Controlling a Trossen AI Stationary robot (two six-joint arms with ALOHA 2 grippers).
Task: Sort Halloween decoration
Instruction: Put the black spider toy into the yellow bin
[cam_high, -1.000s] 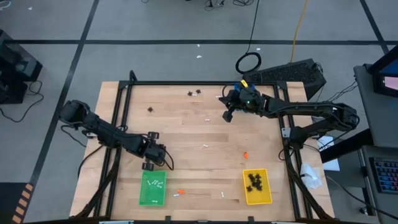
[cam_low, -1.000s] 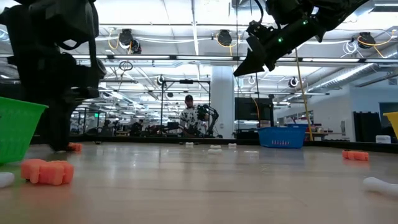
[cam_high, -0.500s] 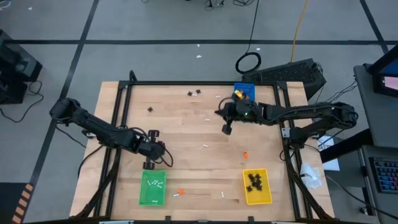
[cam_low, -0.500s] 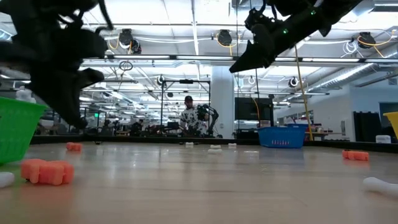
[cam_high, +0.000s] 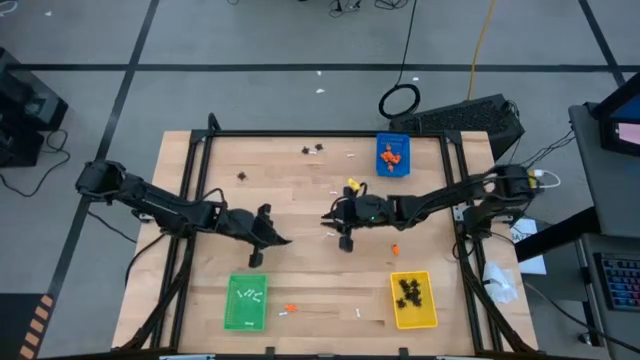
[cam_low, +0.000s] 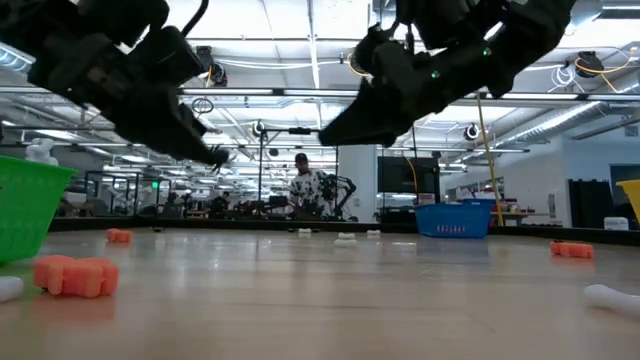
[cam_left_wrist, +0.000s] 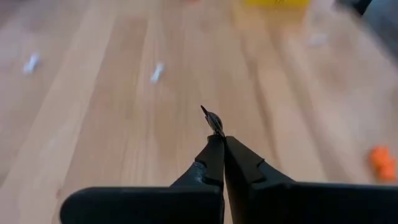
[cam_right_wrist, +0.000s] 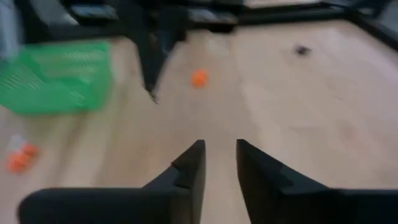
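So I've got the left gripper (cam_left_wrist: 216, 127) pinched closed on a black spider, above mid-table, and the right gripper (cam_right_wrist: 219, 155) parted and empty nearby. White bones (cam_high: 249, 293) are in the green tray (cam_high: 233, 318), spiders (cam_high: 408, 291) in the yellow tray (cam_high: 424, 320), orange lumps (cam_high: 391, 154) in the blue tray (cam_high: 381, 167).

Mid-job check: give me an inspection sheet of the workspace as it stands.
Surface: pale wooden table, black-framed.
Job's things: white sticks in green tray; black spiders in yellow tray; orange lumps in blue tray; loose orange lump, black spiders, white stick.
Clutter: crumpled clear plastic bag at table's right edge.
Grippers: left gripper shut on a black spider, mid-table; right gripper open, empty, facing it.
Cables: yellow cable on floor.
Surroundings: person far behind.
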